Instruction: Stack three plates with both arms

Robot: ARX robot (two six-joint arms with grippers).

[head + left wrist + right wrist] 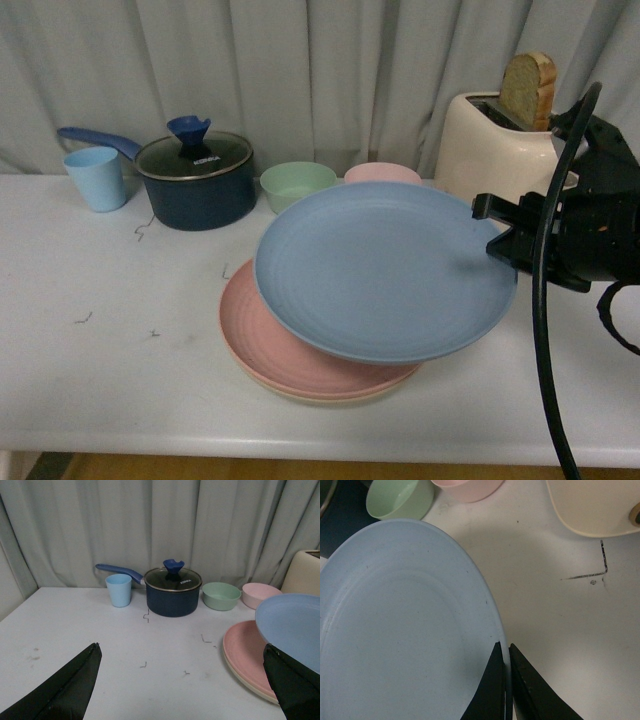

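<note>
The blue plate hangs tilted in the air above the pink plate, which lies on the beige plate, of which only a thin rim shows. My right gripper is shut on the blue plate's right rim; the right wrist view shows the fingers pinching the rim of the blue plate. My left gripper is open and empty in the air in front of the table's front edge; the blue plate shows at the right.
At the back stand a light blue cup, a dark blue lidded pot, a green bowl, a pink bowl and a cream toaster with bread. The white table ends at the front.
</note>
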